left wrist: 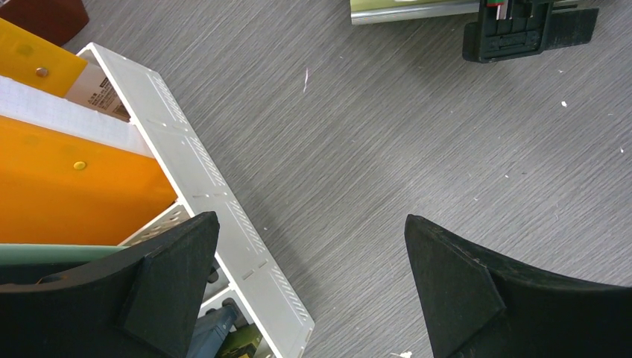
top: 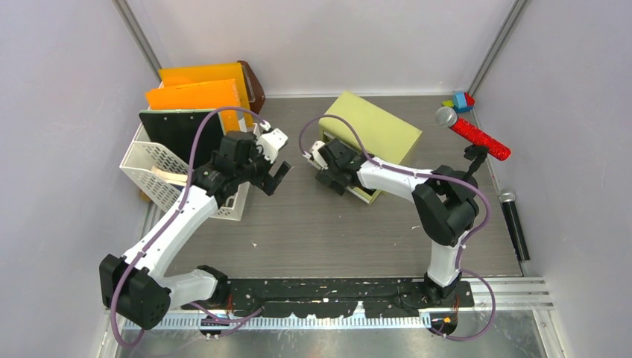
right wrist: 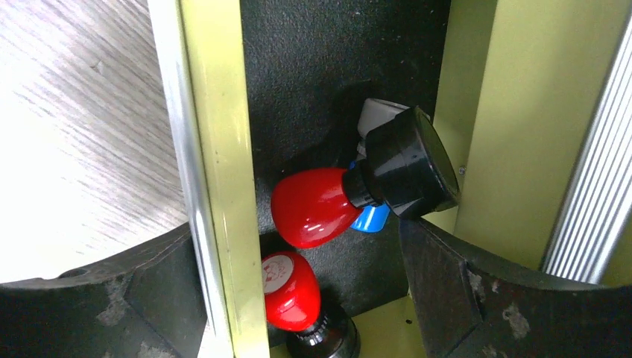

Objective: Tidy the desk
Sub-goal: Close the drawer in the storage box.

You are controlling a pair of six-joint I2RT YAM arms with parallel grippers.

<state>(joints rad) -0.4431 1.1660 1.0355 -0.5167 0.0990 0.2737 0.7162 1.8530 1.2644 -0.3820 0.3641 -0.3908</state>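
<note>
Grey wood-grain desk (left wrist: 373,149) lies beneath the wide-open, empty left fingers (left wrist: 171,283); open right fingers (right wrist: 447,291) straddle a drawer wall (right wrist: 223,186).

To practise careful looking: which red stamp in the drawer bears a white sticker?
The lower stamp, at the view's bottom edge; the upper stamp has a plain red handle.

flat grey-brown wood-grain desk (top: 328,224), level
</note>
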